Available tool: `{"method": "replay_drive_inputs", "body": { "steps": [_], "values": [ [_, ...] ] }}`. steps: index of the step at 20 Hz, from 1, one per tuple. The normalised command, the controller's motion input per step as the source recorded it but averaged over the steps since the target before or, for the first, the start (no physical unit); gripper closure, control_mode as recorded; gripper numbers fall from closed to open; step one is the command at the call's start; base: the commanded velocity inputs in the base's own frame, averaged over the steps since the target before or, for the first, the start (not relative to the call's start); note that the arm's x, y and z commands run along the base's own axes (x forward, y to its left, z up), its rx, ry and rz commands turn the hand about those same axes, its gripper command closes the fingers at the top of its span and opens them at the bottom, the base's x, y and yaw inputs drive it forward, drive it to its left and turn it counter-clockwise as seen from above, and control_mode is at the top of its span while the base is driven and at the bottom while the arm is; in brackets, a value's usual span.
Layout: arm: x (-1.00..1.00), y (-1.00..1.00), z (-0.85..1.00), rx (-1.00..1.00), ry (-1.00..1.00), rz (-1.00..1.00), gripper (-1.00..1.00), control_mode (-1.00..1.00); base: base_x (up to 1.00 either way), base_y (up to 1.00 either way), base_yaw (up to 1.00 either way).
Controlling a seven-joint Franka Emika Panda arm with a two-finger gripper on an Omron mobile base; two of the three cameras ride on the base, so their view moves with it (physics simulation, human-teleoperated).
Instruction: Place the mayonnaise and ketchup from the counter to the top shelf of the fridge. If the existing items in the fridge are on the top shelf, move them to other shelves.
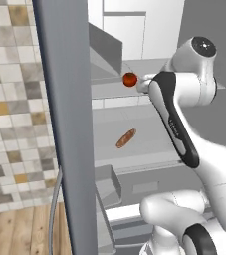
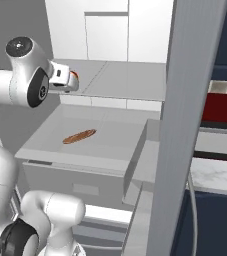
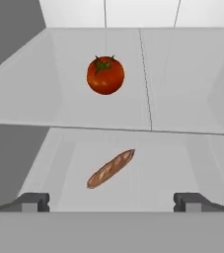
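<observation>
The tomato [image 3: 105,74] sits on the top shelf [image 3: 192,84] of the fridge [image 1: 64,124], left of the shelf's centre seam and towards the front, so you need to move it down first. It looks round, smooth and soft-skinned (likely to roll, and to bruise under a hard squeeze), so take it across its widest part with light pressure. On the shelf below, nearer you, lies the baguette [image 3: 110,168], slanted, well apart from the tomato. Your gripper [image 3: 111,201] hangs before the shelves with its jaws spread wide and nothing between them, facing the tomato without touching it.
</observation>
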Motion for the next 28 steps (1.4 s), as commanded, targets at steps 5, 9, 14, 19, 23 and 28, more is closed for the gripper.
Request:
{"method": "replay_drive_inputs", "body": {
  "steps": [5,9,14,19,23,28],
  "values": [
    [0.92,0.01,0.17,0.0,0.0,0.0,-1.0,-1.0,0.0,0.0,0.0],
    [0.92,0.05,0.0,0.0,0.0,0.0,-1.0,-1.0,0.0,0.0,0.0],
    [0.59,0.04,-0.04,0.0,0.0,0.0,-1.0,-1.0,0.0,0.0,0.0],
    [0.55,0.15,-0.08,0.0,0.0,0.0,-1.0,-1.0,0.0,0.0,0.0],
    [0.5,0.05,-0.29,0.0,0.0,0.0,-1.0,-1.0,0.0,0.0,0.0],
    [0.43,0.0,-0.32,0.0,0.0,0.0,-1.0,-1.0,0.0,0.0,0.0]
  ]
}}
